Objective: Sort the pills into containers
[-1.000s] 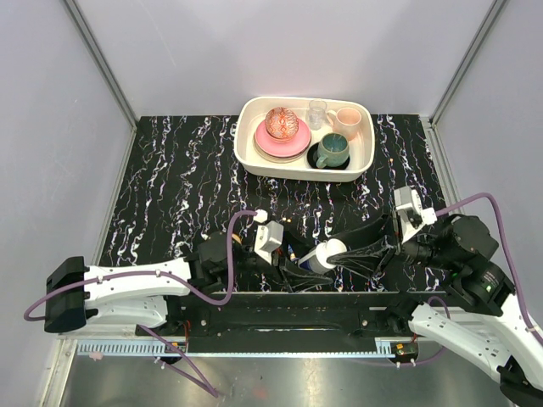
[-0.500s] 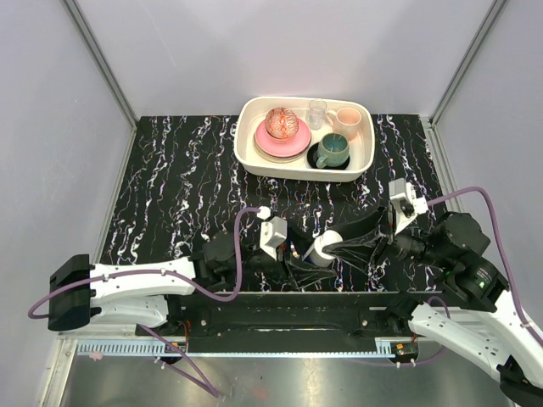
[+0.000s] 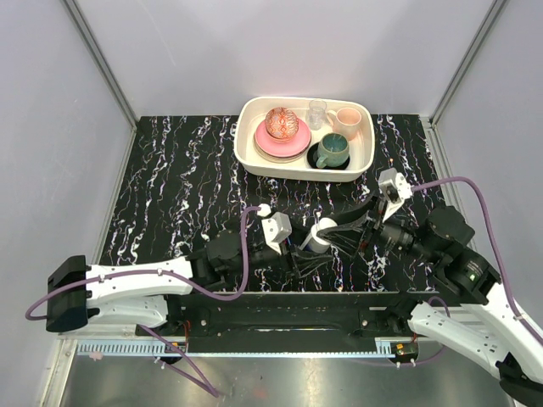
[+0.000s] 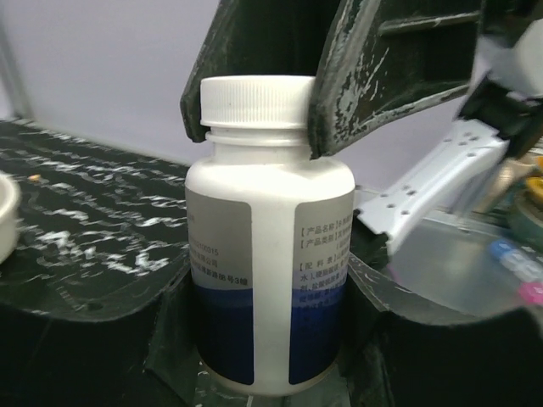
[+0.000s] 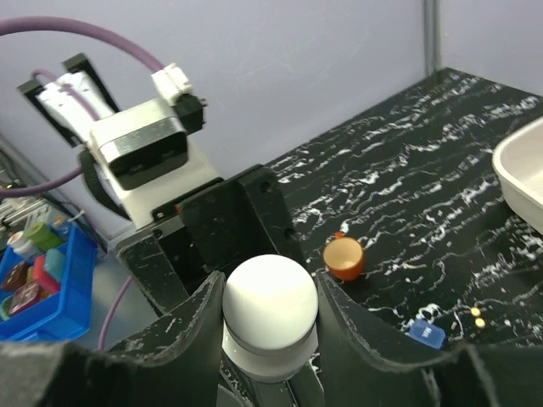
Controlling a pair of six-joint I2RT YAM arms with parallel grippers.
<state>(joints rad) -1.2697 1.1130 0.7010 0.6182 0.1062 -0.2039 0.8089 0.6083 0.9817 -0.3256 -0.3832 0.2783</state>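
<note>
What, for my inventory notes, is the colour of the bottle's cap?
White; the cap on the bottle shows best in the left wrist view.

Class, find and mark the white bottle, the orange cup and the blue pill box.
white bottle [image 4: 270, 254], left wrist view, middle of its labelled body.
orange cup [image 5: 344, 259], right wrist view, inside its open mouth.
blue pill box [image 5: 426, 333], right wrist view, its top face.

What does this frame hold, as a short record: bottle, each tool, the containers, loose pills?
bottle: white bottle, cap on
left tool: closed on the bottle's body
right tool: closed on the cap
containers: orange cup and blue pill box, both apart from the bottle
loose pills: two pale pills beside the pill box
</note>
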